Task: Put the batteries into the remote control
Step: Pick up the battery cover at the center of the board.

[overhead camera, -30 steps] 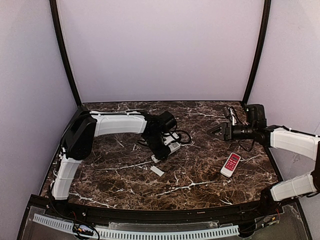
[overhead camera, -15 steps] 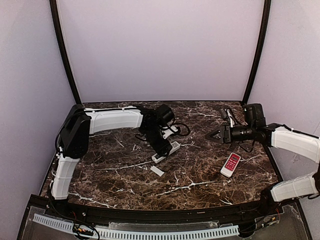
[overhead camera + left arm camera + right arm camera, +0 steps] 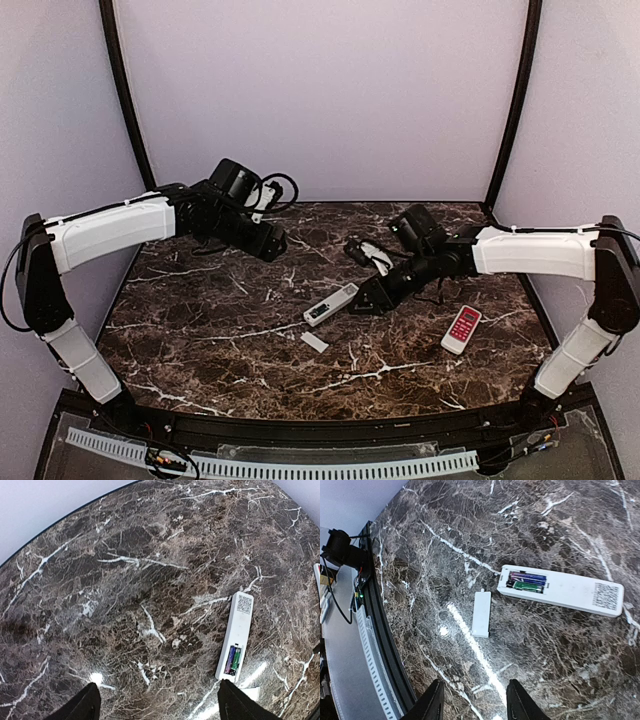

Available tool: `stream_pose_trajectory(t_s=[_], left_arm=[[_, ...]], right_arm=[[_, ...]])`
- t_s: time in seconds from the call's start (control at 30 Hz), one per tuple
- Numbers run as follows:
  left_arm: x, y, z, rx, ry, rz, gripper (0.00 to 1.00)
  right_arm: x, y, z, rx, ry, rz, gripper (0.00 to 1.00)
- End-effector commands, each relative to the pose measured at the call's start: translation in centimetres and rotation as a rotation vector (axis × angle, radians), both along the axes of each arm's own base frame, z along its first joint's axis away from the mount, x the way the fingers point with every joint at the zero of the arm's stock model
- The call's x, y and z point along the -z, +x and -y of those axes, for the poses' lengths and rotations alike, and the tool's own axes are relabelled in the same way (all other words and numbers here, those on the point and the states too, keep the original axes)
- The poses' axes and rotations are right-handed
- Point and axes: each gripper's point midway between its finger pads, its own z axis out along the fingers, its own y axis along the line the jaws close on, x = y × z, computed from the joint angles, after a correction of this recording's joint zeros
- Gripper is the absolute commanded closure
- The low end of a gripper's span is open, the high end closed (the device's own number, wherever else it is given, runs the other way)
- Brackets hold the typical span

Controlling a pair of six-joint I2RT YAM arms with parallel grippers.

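The remote control (image 3: 330, 303) lies back-up at the middle of the marble table, its battery bay uncovered. Two batteries (image 3: 527, 581) sit side by side in that bay, one bluish, one green; in the left wrist view the batteries (image 3: 232, 661) fill the near end of the remote control (image 3: 239, 625). My left gripper (image 3: 272, 247) hangs open, back and left of the remote, with nothing between its fingers (image 3: 82, 706). My right gripper (image 3: 368, 300) hovers open just right of the remote, also holding nothing, its fingertips (image 3: 434, 702) above bare marble.
A small white rectangular cover piece (image 3: 314, 341) lies flat just in front of the remote, also seen as the cover piece (image 3: 481, 613). A shorter red-and-white remote (image 3: 461, 329) rests at the right. The table's black front rail (image 3: 380, 630) and cables run along the near edge.
My left arm has lifted off the remote, swung back and left, and its jaws have opened. My right arm has swept in from the right to beside the remote, jaws a little narrower.
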Motion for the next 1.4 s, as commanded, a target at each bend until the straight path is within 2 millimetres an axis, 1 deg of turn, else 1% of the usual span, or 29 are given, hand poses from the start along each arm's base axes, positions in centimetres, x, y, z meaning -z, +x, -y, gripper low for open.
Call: stream_pose_trajectory(t_s=[0.0,0.13,0.23,0.37,0.47,0.63,0.77,0.87,1.0,1.23,1.37], left_arm=[[1.6,-0.5,-1.8,-0.074,0.006,-0.022,0.19],[2.2,-0.8,-2.5,-0.087,0.018,-0.026,0.19],[2.6,-1.3,-2.9,-0.087,0.023,-0.029,0.19],[2.6,-1.7,-3.0,-0.077,0.010,-0.028,0.18],[2.5,-1.9,-3.0,-0.073,0.005,-0.023,0.19],[2.4,-2.0,-3.2,-0.069,0.003,-0.017,0.19],[2.4,-2.1,-3.1,-0.064,0.001,-0.019,0.19],[2.6,-2.1,-3.1,-0.063,0.001,-0.020,0.19],[2.5,-2.1,-3.0,-0.061,0.000,-0.020,0.19],[2.7,-2.2,-3.0,-0.058,0.001,-0.024,0.18],[2.6,-2.2,-3.0,-0.057,0.000,-0.023,0.18]], right_arm=[[2.8,-1.8,-1.7,-0.053,-0.151,-0.044,0.60],[4.7,-3.5,-4.1,-0.099,-0.218,-0.088,0.59],[6.4,-4.7,-5.6,-0.126,-0.265,-0.111,0.59],[8.1,-5.0,-7.0,-0.133,-0.309,-0.117,0.57],[9.0,-4.8,-7.4,-0.129,-0.344,-0.113,0.57],[9.4,-4.0,-7.8,-0.117,-0.379,-0.087,0.60],[10.3,-3.8,-7.5,-0.107,-0.441,-0.059,0.60],[10.3,-3.7,-7.5,-0.104,-0.459,-0.038,0.59],[11.1,-3.7,-7.2,-0.108,-0.520,-0.007,0.56],[11.9,-3.3,-7.0,-0.101,-0.573,0.037,0.55],[12.1,-3.0,-6.6,-0.089,-0.604,0.052,0.55]])
